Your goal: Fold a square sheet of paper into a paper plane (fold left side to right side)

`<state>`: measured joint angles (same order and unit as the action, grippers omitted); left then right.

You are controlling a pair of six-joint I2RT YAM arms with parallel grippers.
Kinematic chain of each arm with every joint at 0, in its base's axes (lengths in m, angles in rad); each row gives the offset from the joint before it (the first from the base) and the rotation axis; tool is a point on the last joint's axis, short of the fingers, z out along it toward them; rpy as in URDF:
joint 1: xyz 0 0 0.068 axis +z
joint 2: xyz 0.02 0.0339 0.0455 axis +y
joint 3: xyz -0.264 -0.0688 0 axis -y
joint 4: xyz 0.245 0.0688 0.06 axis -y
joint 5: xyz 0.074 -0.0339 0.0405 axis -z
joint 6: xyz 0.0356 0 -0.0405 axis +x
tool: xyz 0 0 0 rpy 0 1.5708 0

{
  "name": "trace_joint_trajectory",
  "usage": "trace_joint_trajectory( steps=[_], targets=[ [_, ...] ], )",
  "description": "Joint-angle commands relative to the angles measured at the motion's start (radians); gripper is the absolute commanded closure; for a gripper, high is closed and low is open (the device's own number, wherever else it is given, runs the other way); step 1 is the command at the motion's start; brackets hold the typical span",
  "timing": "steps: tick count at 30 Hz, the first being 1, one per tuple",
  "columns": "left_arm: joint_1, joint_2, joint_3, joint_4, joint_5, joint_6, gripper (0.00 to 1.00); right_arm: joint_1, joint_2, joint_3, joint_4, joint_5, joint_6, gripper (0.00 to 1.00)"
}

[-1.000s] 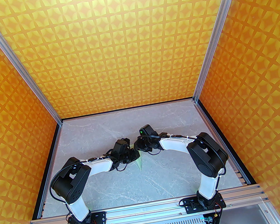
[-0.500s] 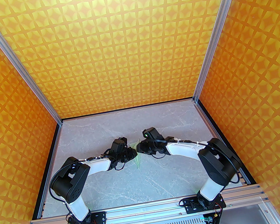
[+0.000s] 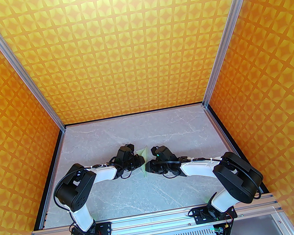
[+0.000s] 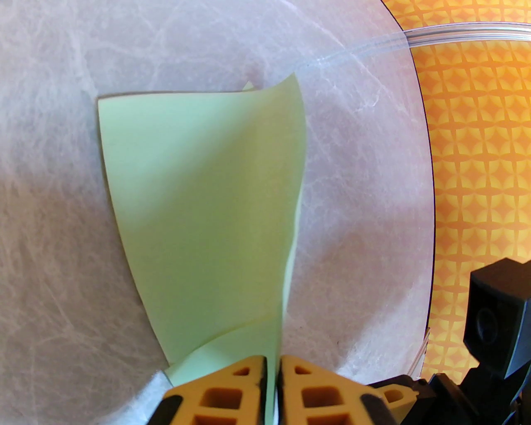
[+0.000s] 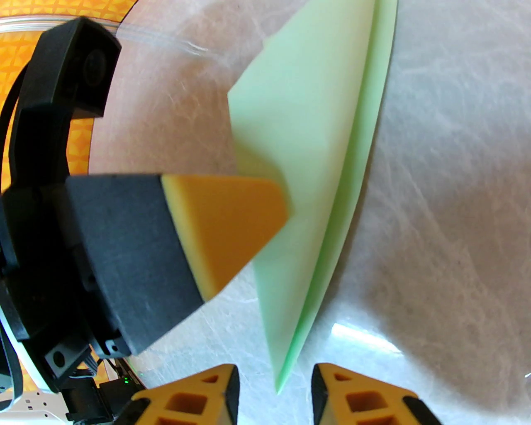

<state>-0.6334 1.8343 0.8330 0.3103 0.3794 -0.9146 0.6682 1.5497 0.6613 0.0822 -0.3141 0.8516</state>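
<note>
Already creased into a slim, pointed dart, the pale mint-green paper plane (image 3: pixel 144 161) stands partly raised on the grey marbled tabletop (image 3: pixel 166 133), its sharp tip toward the arm bases and its blunt tail pointing away. The early folds look done: the right wrist view shows the paper plane (image 5: pixel 315 166) as two long layers meeting along one straight crease. One broad flap is up off the surface, and in the left wrist view the paper plane (image 4: pixel 199 216) curls loose at its far corner. What seems left is to bring that left flap over to the right and flatten the crease. The left gripper (image 3: pixel 140 160) is clamped on the flap's edge, and the left wrist view shows the left gripper (image 4: pixel 271 367) with its yellow fingers pressed together on the paper. The right gripper (image 3: pixel 149 167) sits just right of the plane; seen from its own wrist, the right gripper (image 5: pixel 274 386) has its jaws narrowly parted and holds nothing, with the plane's tip just ahead of the gap. Both wrists crowd the plane closely. Bare tabletop opens beyond its tail and to either side, and the orange-patterned walls (image 3: pixel 135 47) stand well apart from it.
</note>
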Motion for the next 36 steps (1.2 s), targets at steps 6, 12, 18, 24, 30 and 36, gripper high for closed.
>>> trace_joint_trajectory(
  steps=[6, 12, 18, 24, 30, 36],
  targets=[
    [0.006, 0.025, -0.01, 0.041, 0.034, -0.013, 0.85, 0.07, 0.015, 0.02, -0.045, 0.132, -0.027, 0.63],
    [0.006, 0.028, -0.007, 0.041, 0.035, -0.013, 0.85, 0.112, 0.042, 0.04, -0.08, 0.224, -0.026, 0.63],
    [0.006, 0.031, -0.005, 0.043, 0.038, -0.015, 0.85, 0.148, 0.083, 0.051, -0.061, 0.26, -0.014, 0.63],
    [0.008, 0.02, -0.007, 0.036, 0.036, -0.017, 0.85, 0.153, 0.085, 0.064, -0.117, 0.307, -0.033, 0.65],
    [0.008, 0.014, -0.005, 0.039, 0.032, -0.03, 0.85, 0.152, 0.049, 0.069, -0.219, 0.385, -0.085, 0.69],
    [0.008, 0.014, -0.005, 0.04, 0.026, -0.043, 0.85, 0.152, 0.04, 0.082, -0.269, 0.426, -0.107, 0.69]
  ],
)
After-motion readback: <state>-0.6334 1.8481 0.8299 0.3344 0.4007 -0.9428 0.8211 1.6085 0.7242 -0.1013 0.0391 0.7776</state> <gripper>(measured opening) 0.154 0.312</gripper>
